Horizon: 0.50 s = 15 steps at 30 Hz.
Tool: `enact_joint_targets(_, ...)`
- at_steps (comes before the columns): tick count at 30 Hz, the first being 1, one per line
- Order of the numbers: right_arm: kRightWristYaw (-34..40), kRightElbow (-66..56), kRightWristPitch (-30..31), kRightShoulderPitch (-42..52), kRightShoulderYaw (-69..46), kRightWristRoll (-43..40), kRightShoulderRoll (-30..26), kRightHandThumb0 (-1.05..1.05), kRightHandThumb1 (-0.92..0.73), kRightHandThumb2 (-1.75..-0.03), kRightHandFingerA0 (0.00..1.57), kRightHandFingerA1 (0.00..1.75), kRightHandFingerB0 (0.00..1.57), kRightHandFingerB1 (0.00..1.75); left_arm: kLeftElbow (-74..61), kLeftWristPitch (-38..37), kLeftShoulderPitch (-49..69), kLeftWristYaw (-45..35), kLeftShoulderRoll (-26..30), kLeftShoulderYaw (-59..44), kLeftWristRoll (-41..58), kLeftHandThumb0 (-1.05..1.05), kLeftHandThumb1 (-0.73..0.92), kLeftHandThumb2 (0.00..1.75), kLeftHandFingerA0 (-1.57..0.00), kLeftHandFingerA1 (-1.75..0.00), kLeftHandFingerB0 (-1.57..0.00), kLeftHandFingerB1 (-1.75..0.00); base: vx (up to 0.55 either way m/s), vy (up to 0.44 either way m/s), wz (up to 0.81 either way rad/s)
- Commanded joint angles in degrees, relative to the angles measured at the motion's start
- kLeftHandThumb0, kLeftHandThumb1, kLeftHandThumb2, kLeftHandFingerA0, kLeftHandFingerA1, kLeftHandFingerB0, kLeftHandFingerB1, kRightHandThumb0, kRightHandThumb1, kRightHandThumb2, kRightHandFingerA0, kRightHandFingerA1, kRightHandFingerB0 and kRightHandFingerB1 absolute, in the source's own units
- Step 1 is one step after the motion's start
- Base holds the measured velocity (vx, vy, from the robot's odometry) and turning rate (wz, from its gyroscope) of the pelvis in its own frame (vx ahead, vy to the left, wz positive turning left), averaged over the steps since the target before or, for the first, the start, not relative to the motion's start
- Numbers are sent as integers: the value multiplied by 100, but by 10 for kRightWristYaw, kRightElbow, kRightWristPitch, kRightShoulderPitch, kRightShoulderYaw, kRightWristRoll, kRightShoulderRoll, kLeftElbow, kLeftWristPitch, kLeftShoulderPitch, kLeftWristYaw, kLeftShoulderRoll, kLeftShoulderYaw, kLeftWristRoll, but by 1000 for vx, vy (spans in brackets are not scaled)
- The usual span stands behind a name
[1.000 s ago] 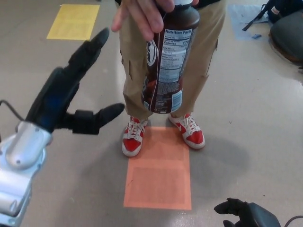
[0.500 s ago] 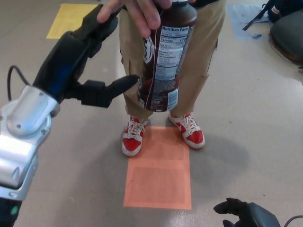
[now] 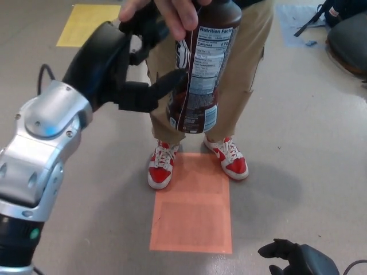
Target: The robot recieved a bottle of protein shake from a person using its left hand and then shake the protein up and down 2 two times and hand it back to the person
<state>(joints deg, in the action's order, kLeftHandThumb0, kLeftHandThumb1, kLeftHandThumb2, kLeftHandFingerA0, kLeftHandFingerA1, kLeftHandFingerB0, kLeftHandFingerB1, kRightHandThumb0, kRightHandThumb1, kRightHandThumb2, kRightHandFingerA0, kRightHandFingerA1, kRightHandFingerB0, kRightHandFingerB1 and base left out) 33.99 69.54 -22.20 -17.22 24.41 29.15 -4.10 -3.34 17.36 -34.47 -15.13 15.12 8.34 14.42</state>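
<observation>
At nine o'clock in your head view, the silver-cased left arm (image 3: pixel 43 143) rises from the lower edge toward twelve. Its black left hand (image 3: pixel 123 60) sits at about eleven o'clock with the fingers (image 3: pixel 157 86) spread apart: the thumb points toward three o'clock and reaches the side of the dark brown plastic protein shake bottle (image 3: pixel 198 74), while the upper fingers lie up against the person's hand (image 3: pixel 166 11). You cannot yet call this a closed grasp; the fingers bracket the bottle's left side without wrapping it.

That bottle hangs upright at twelve o'clock, gripped near its top by the person's hand, its white nutrition label facing you. Behind it stand the person's tan trousers (image 3: pixel 246 63), and below, near the centre, red-and-white sneakers (image 3: pixel 162 166) rest at the top edge of an orange floor square (image 3: pixel 192 212). A yellow floor square (image 3: pixel 86 26) lies at eleven o'clock.

Down at five o'clock, the black right hand (image 3: pixel 298 260) shows only partly at the frame edge, its fingers loosely curled on nothing.
</observation>
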Motion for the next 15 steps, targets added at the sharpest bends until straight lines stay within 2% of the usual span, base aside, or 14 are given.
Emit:
enact_joint_targets(1,39,17,-46,-21,5,20,-17,-27,-77,-63,93,47,78,44,-45,439,-55,-47,-43,31,182,-82,49,86,0,-18,0,0,0,0,0)
enact_joint_targets(3,39,16,-43,-24,8,23,-18,-27,-76,-64,93,47,78,44,-43,455,-45,-40,-54,31,181,-81,48,85,0,-16,0,0,0,0,0)
enact_joint_targets(4,38,16,-43,-24,8,23,-17,-27,-77,-63,92,48,78,44,-42,459,-42,-37,-59,29,182,-81,55,57,0,-13,0,0,0,0,0)
enact_joint_targets(7,40,17,-44,-28,10,25,-18,-27,-77,-63,94,49,78,44,-38,452,-38,-51,-54,43,174,-83,56,58,0,-11,0,0,0,0,0)
enact_joint_targets(12,40,15,-48,-30,10,26,-20,-26,-73,-64,95,49,77,44,-36,455,-33,-55,-58,56,165,-85,56,58,0,-19,0,0,0,0,0)
enact_joint_targets(13,37,15,-50,-30,7,23,-19,-25,-73,-64,94,49,77,44,-38,460,-35,-54,-60,57,165,-79,44,81,0,-20,0,0,0,0,0)
enact_joint_targets(15,34,15,-48,-32,6,22,-20,-25,-73,-64,94,49,77,44,-36,468,-42,-55,-63,55,167,-80,47,85,0,-19,0,0,0,0,0)
